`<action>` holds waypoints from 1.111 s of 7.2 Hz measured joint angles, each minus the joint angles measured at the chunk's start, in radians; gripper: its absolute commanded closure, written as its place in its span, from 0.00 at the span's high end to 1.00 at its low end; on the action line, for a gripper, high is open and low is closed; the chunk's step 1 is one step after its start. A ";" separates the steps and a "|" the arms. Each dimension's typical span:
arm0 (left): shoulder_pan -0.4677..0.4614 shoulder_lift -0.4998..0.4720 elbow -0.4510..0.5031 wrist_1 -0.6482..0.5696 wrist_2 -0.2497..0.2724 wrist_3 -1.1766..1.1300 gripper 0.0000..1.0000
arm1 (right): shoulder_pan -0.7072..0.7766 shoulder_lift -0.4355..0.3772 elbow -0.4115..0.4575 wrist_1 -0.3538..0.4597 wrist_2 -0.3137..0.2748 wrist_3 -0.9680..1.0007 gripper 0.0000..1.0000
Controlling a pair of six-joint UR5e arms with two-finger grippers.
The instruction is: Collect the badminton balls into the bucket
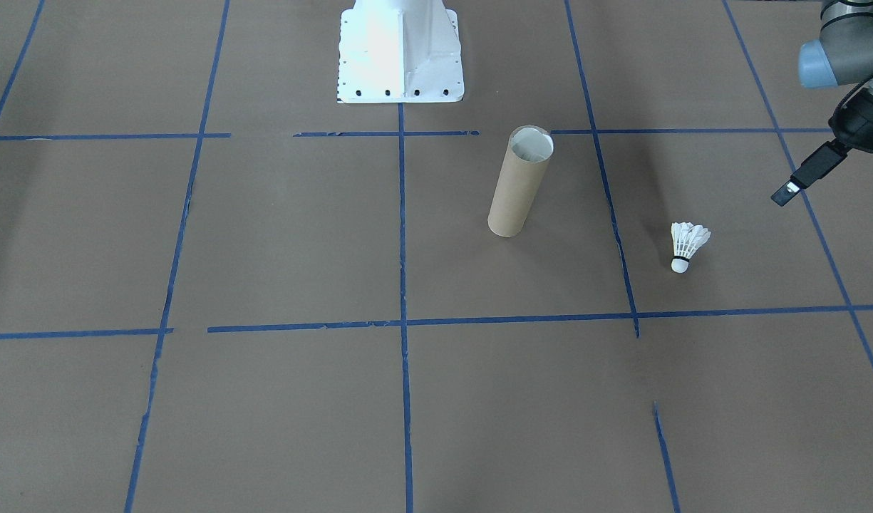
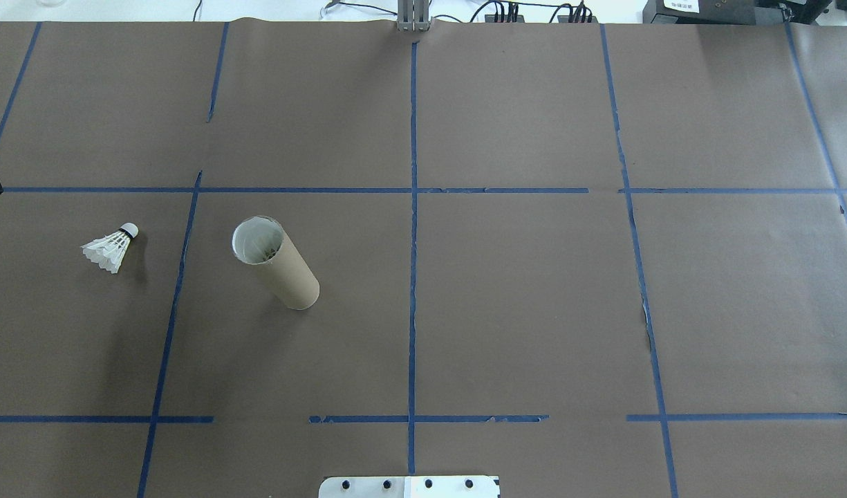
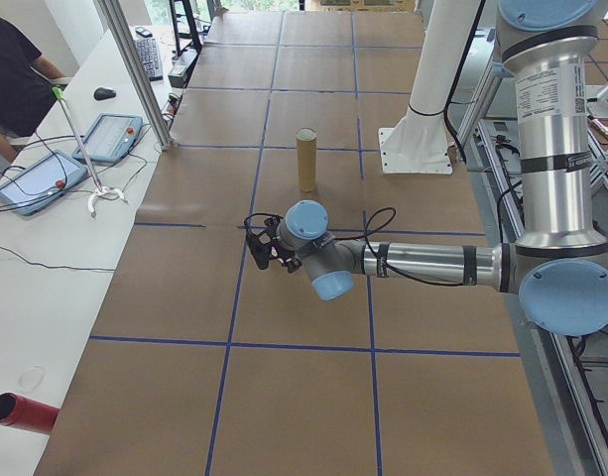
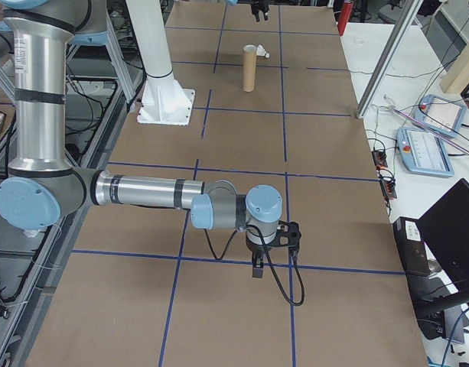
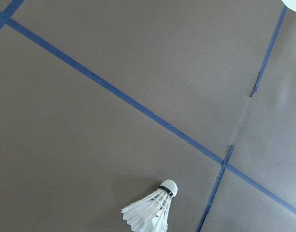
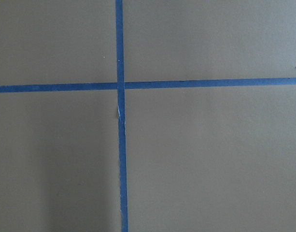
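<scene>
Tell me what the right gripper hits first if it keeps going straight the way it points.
Likely only the brown paper-covered table: the right gripper points down, and its wrist view shows just paper and blue tape lines. Height above the table is unclear.

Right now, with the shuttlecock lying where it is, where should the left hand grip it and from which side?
Probably across the cork tip and black band, coming straight down. The shuttlecock lies on its side on the table, apart from the tube; the cork is firm, the flared feathers crush easily.
</scene>
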 measured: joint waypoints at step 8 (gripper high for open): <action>0.304 -0.090 0.116 -0.124 0.382 -0.422 0.98 | 0.000 0.000 0.000 0.000 0.000 0.000 1.00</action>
